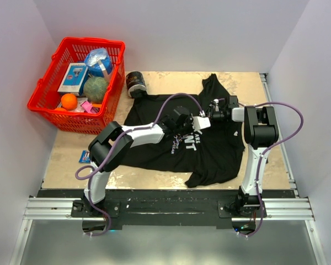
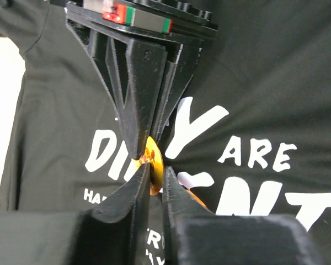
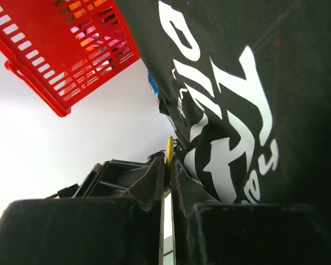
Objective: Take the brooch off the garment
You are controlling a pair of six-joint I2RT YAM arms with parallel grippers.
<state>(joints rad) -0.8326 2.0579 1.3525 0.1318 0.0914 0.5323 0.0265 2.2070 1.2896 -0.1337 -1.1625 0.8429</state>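
Note:
The garment (image 1: 215, 152), a black T-shirt with white lettering, lies spread on the table. It also shows in the left wrist view (image 2: 276, 77) and the right wrist view (image 3: 303, 83). The brooch (image 2: 154, 160) is a round orange-yellow disc standing on edge over the chest print. My left gripper (image 2: 157, 175) is shut on its lower edge. My right gripper (image 3: 169, 163) is shut on the same brooch (image 3: 169, 148), seen edge-on. In the top view both grippers meet over the lettering, left (image 1: 201, 123) and right (image 1: 213, 114); the brooch is hidden between them there.
A red basket (image 1: 43, 106) with an orange, a green ball, a box and a blue bag stands at the back left; it also shows in the right wrist view (image 3: 71, 49). A dark jar (image 1: 135, 83) stands by the shirt's left sleeve. A small blue item (image 1: 84, 157) lies at the left.

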